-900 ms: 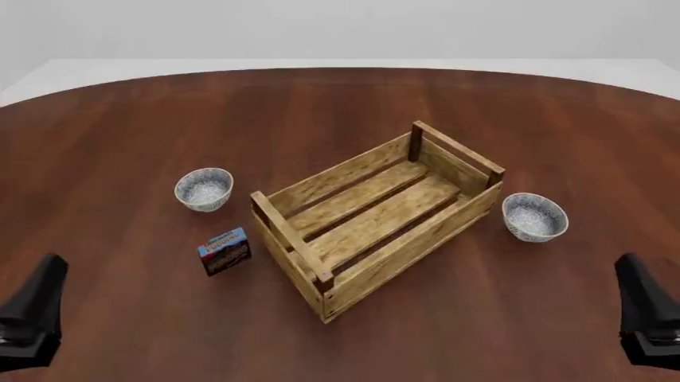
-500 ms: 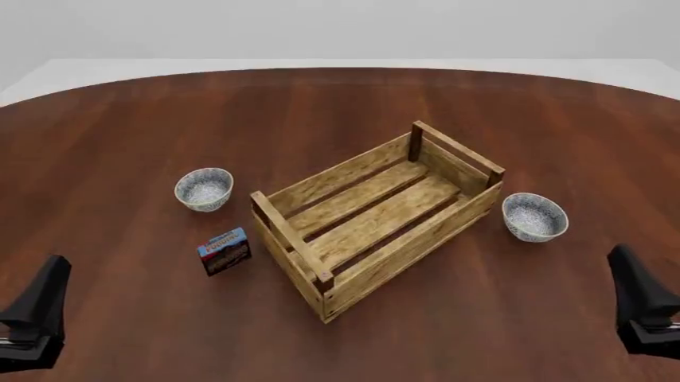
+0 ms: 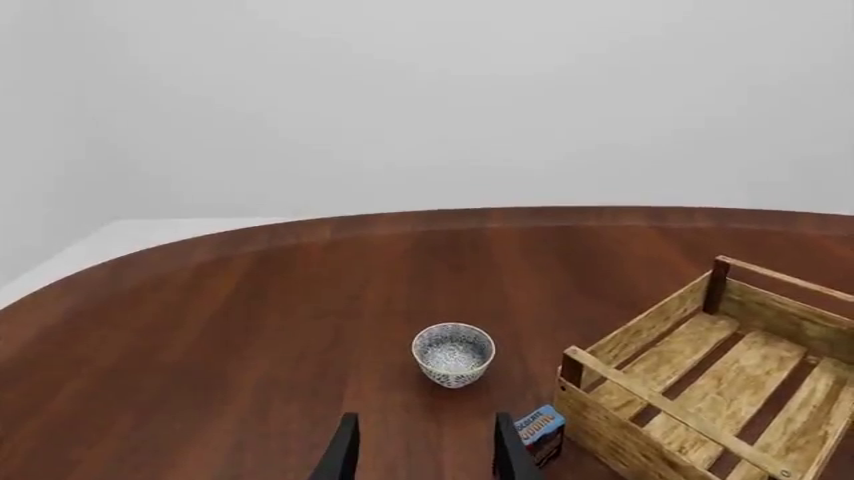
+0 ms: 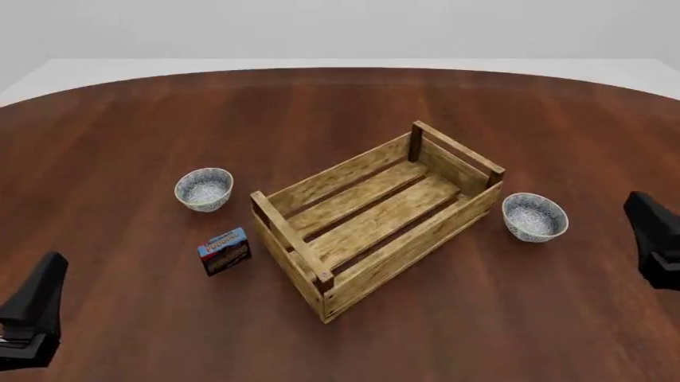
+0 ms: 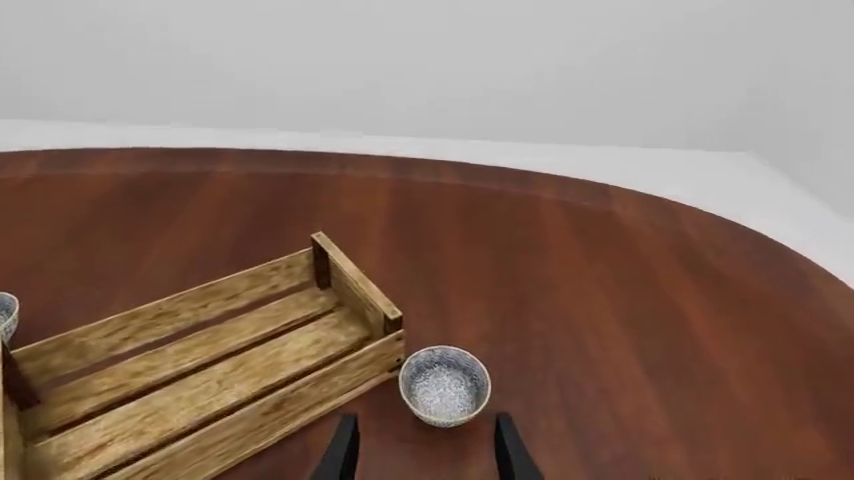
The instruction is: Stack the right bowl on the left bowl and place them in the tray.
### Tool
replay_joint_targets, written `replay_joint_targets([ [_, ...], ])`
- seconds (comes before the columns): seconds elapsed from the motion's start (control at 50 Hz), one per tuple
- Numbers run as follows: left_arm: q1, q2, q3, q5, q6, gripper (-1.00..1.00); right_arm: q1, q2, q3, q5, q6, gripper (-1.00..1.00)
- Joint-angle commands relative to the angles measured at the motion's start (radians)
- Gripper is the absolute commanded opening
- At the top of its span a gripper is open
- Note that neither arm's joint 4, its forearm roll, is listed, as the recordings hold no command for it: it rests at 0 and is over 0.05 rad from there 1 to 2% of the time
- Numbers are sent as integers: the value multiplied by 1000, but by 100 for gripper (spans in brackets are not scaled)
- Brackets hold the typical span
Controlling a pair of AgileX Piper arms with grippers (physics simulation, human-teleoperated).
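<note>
Round dark-wood desk, slatted tray at centre, left bowl, right bowl, small blue-and-red box near left bowl.

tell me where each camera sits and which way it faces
Front view: fixed above the arms' side of the table, facing forward and down on the tray, both bowls and a small blue-and-red box; both arms show at the lower corners.
Left wrist view: behind the left hand, facing the left bowl; two open fingers show.
Right wrist view: behind the right hand, facing the right bowl; two open fingers show.
Shared: all three show the tray.
</note>
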Motion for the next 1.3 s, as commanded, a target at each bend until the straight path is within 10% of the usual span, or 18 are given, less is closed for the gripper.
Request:
replay_joint_targets([
  [0.02,3,0,-17,18,2,100,-56,181,-153,84,-2,100],
  [0.68,0,0,-27,36,22,100,-97,696,-510,266,-61,100],
  [1.3,12,0,-38,28,2,100,-183,1086,-659,194,-2,100],
])
